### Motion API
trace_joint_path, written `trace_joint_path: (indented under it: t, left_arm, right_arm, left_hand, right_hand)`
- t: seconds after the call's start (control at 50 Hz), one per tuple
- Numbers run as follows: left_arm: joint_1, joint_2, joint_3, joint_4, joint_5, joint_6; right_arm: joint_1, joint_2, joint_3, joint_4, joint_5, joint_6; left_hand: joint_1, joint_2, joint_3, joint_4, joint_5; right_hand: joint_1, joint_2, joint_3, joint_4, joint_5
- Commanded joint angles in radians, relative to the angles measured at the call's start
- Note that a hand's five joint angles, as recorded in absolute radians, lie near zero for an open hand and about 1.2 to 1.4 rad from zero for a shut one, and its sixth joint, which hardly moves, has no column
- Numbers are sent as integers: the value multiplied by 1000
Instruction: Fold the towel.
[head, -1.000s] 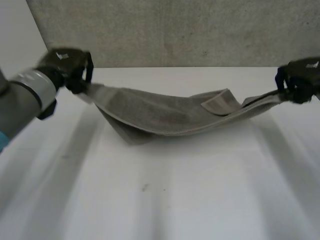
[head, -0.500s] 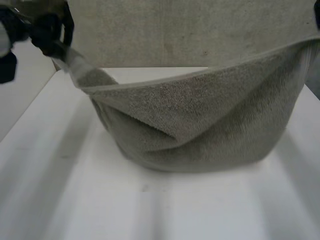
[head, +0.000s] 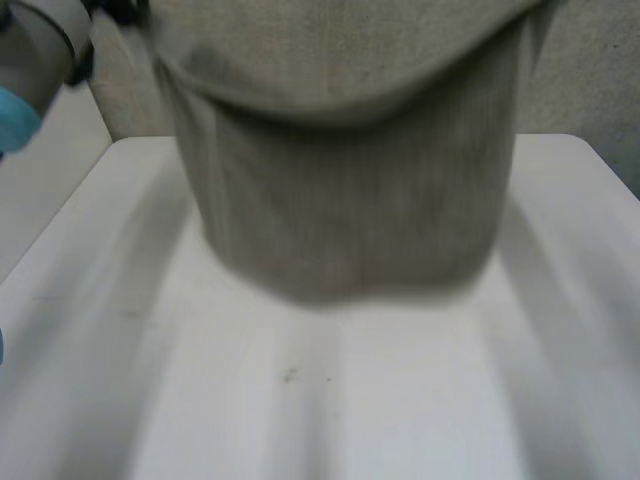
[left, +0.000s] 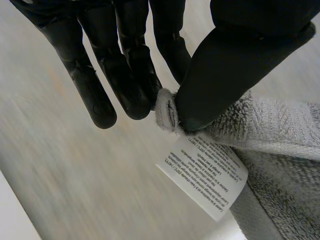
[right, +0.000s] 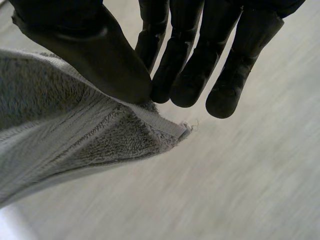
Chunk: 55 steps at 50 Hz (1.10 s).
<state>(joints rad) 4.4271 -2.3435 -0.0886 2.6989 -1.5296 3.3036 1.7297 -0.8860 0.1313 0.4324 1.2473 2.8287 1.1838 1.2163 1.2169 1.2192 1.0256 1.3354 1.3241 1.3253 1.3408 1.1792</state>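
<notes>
The grey towel (head: 350, 190) hangs in the air in front of the head camera, its lower edge just above the white table (head: 330, 400). My left hand (left: 220, 70) pinches one upper corner of the towel (left: 270, 125) between thumb and fingers, right by its white care label (left: 202, 175). My right hand (right: 100, 55) pinches the other upper corner of the towel (right: 75, 130) the same way. In the head view my left arm (head: 35, 45) reaches up at the towel's left side.
A grey wall (head: 590, 70) stands behind the table. The table's left edge (head: 50, 230) drops off to a plain grey surface. A small dark speck (head: 290, 375) marks the tabletop in front of the towel.
Both hands have risen high with the towel's corners. The towel has gone from sagging low over the table to hanging full length in front of the camera.
</notes>
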Motion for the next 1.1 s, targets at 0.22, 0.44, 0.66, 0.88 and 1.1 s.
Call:
trace_joint_path:
  t: [0.22, 0.44, 0.66, 0.88, 1.1]
  left_arm:
    - [18, 102, -217, -11, -23, -160]
    - [51, 92, -843, 206, -20, -84]
    - [49, 18, -1054, 369, -18, 146]
    - [54, 222, -1194, 306, -9, 159]
    - [41, 464, -1376, 134, 2, 231]
  right_arm:
    - [-2, -79, 262, 64, -101, 30]
    - [-12, 13, 760, 26, -75, -212]
    - [-68, 36, 915, -14, -43, -223]
    - [-180, -293, 1114, 8, -84, -299]
    - [-324, -503, 1255, 305, -95, -566]
  left_hand:
    - [213, 180, 179, 177, 196]
    - [213, 180, 179, 177, 196]
    - [213, 180, 179, 177, 196]
    - [213, 180, 179, 177, 196]
    - [213, 180, 179, 177, 196]
  right_hand:
    - [61, 72, 71, 55, 43]
    - [61, 72, 71, 55, 43]
    - [61, 72, 71, 55, 43]
    - [61, 72, 71, 55, 43]
    - [61, 72, 71, 55, 43]
